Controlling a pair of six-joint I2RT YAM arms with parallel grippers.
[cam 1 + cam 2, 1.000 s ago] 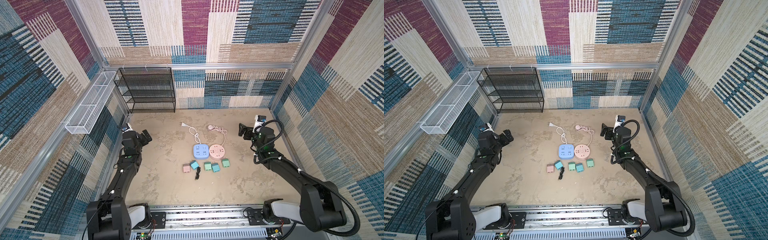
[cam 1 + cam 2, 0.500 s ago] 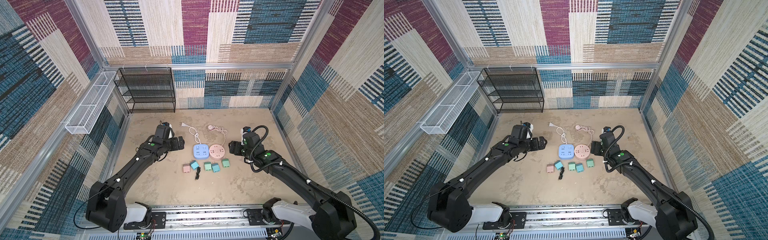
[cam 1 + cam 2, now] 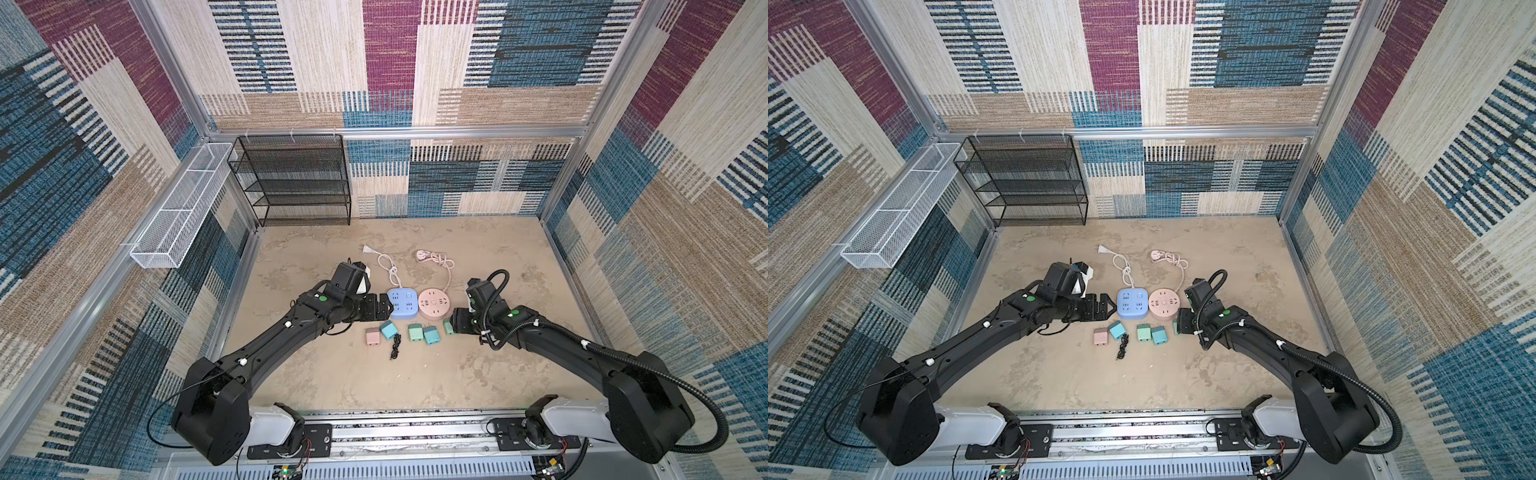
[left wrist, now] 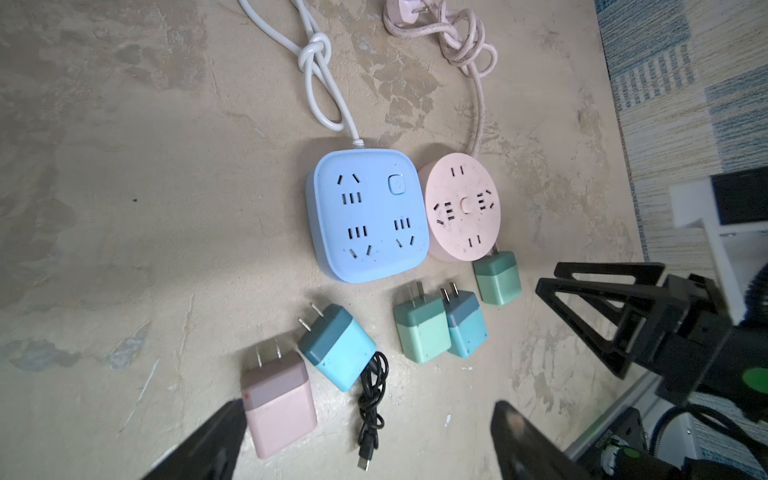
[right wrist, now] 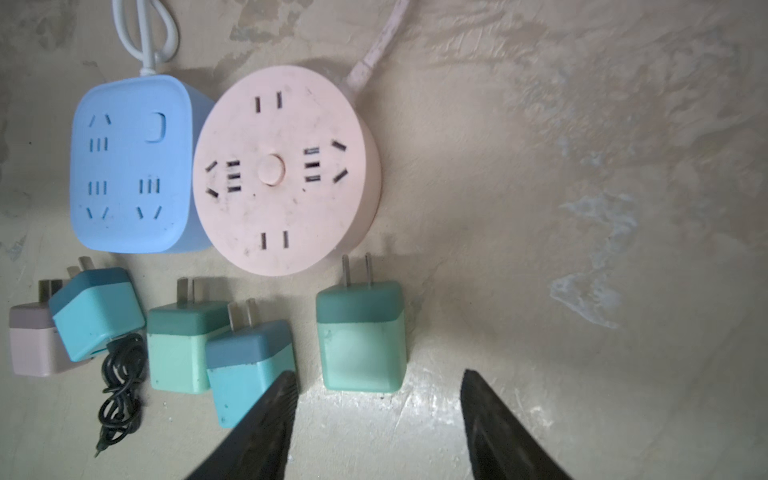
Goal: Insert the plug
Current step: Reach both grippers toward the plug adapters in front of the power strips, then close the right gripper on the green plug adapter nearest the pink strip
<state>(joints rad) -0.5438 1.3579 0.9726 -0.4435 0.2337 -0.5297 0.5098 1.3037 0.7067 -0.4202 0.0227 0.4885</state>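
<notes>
Worktop (image 3: 332, 374), beige and mottled. Black mesh rack (image 3: 291, 178) in the far left corner. White wire basket (image 3: 178, 208) hung on the left wall. Left end effector (image 3: 386, 311): jaws spread wide, nothing held, tips just beside the blue socket block (image 3: 403, 304). Right end effector (image 5: 379, 372): jaws partly apart, nothing pinched, tips just above the rightmost green plug (image 5: 360, 340). Blue socket block: square, mid-worktop, knotted white cord (image 4: 316, 54) trailing behind. Pink socket block (image 3: 433, 303): round, touching the blue one on its right, pink cord (image 4: 461, 45) coiled behind. Plugs, five, lying flat in a loose row on the near side of the blocks, none inserted. Rightmost green plug: prongs toward the pink block, close to its rim. Blue plug (image 5: 249, 365), touching the second green plug (image 5: 178, 345). Tilted blue plug (image 5: 97, 311). Pink plug (image 4: 278, 411), left end of the row. Black cable (image 4: 372, 399), bundled, beside the tilted blue plug.
</notes>
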